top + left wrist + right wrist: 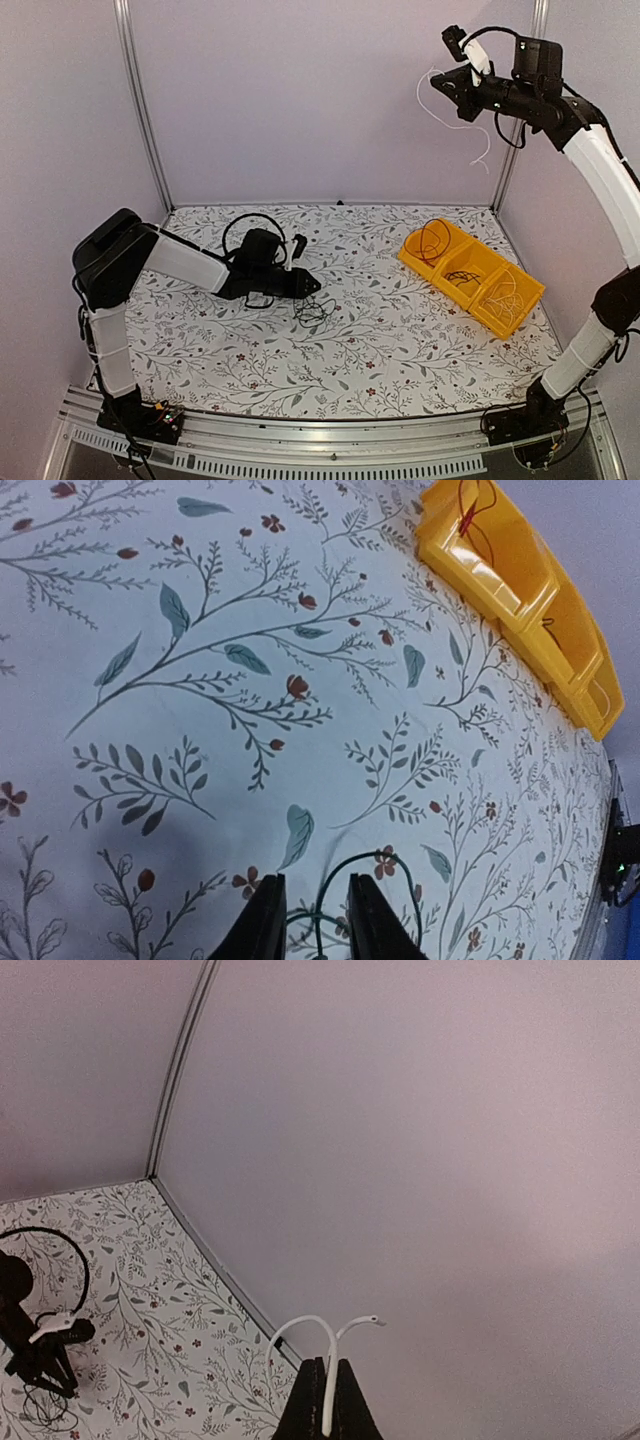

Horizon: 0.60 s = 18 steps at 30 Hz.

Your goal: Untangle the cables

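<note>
A small clump of thin black cable (313, 313) lies on the floral table just in front of my left gripper (315, 287). In the left wrist view the left gripper (315, 925) is open, and a dark cable loop (400, 865) runs between and past its fingers (262, 920). My right gripper (442, 85) is raised high at the back right, shut on a white cable (419, 97) that hangs free in the air. The right wrist view shows the right gripper (328, 1410) pinching that white cable (330, 1360), whose two ends curl out above it.
A yellow three-compartment tray (412, 252) sits at the right, with a red-brown cable (432, 240), a black cable (462, 275) and whitish cables (505, 295) in separate compartments. It also shows in the left wrist view (520, 590). Walls enclose the back and sides.
</note>
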Tool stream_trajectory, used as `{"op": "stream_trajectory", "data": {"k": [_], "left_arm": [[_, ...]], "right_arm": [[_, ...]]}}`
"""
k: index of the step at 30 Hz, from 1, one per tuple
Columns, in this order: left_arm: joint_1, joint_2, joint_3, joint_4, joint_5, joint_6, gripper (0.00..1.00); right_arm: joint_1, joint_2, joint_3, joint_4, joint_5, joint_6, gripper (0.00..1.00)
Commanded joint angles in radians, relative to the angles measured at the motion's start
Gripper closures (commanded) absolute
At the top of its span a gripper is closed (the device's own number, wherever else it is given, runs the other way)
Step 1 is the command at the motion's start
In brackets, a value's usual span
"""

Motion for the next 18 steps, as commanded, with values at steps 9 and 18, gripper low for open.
{"op": "stream_trajectory", "data": {"k": [9,18], "left_arm": [[0.021,-0.172,0.083,-0.136,-0.030,0.061,0.75],[0.032,-0.155,0.141,-0.219,-0.034,0.077,0.74]], "right_arm": [[-0.160,-0.238,-0.457,-0.095,0.018,-0.053,1.00],[-0.215,-0.342,-0.551,-0.192,0.073,-0.076,1.00]]}}
